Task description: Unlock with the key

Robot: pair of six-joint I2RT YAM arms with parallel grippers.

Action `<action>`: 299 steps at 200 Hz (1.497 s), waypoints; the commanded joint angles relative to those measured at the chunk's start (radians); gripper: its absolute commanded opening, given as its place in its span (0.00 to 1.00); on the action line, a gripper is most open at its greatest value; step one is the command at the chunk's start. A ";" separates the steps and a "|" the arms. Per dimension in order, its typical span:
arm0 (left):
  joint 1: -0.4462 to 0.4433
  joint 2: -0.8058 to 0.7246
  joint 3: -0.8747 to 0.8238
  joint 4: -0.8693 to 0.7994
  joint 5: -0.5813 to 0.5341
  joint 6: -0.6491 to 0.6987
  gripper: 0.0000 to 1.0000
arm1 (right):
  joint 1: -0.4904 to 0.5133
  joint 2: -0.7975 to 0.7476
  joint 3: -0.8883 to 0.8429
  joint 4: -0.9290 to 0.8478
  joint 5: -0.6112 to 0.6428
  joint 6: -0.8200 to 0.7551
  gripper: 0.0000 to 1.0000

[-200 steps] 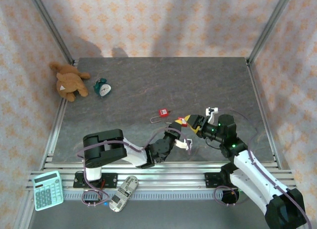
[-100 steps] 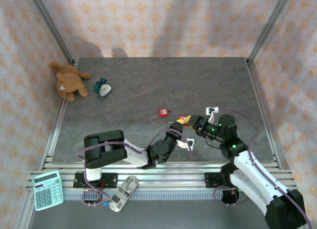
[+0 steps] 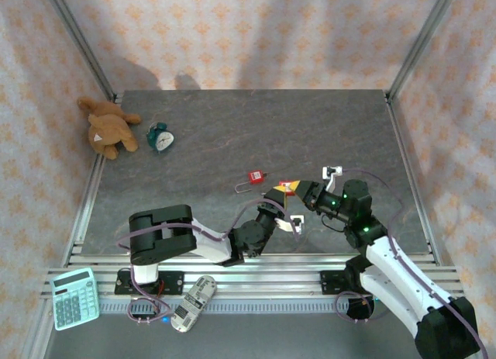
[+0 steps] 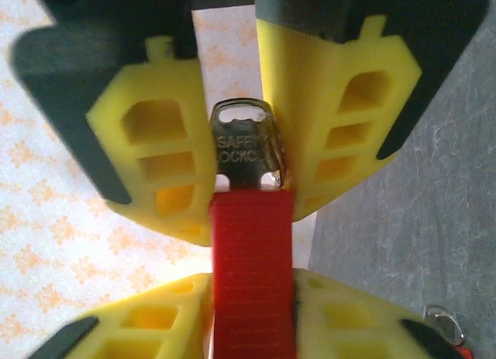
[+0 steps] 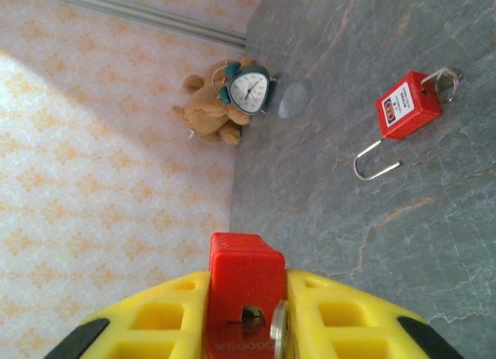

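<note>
Off the near left corner of the table (image 3: 232, 119), spotted a teal calculator (image 3: 74, 297) lying by the metal rail (image 3: 256, 275). Found a brown teddy bear (image 3: 108, 130) at the table's far left edge, a small teal alarm clock (image 3: 160, 136) just beside it on the right. Noted a grey remote (image 3: 192, 303) further right along the near rail. Saw the red padlock (image 3: 254, 177) lying flat and open near the table's middle. Just right of that, apart from it and held off the surface, found a second red padlock with its key (image 4: 249, 219). Saw the left gripper (image 4: 252, 293) clamped on that padlock's red body, the key's stamped metal end poking up between the yellow pads (image 4: 302, 103) of the right gripper (image 5: 246, 285). Saw that one still partly open, closing around the key.
</note>
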 commanded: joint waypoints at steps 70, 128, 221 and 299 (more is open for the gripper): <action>0.002 -0.497 -0.029 -0.909 0.144 -0.660 0.73 | -0.011 -0.025 0.110 -0.135 0.092 -0.244 0.23; 0.152 -0.743 0.072 -1.402 0.575 -0.993 0.75 | -0.010 0.013 0.151 -0.169 0.037 -0.390 0.20; 0.184 -0.495 0.236 -1.333 0.667 -1.020 0.73 | 0.068 -0.049 0.121 -0.204 0.004 -0.454 0.18; 0.199 -0.421 0.272 -1.314 0.650 -1.026 0.58 | 0.103 -0.065 0.108 -0.226 0.007 -0.461 0.18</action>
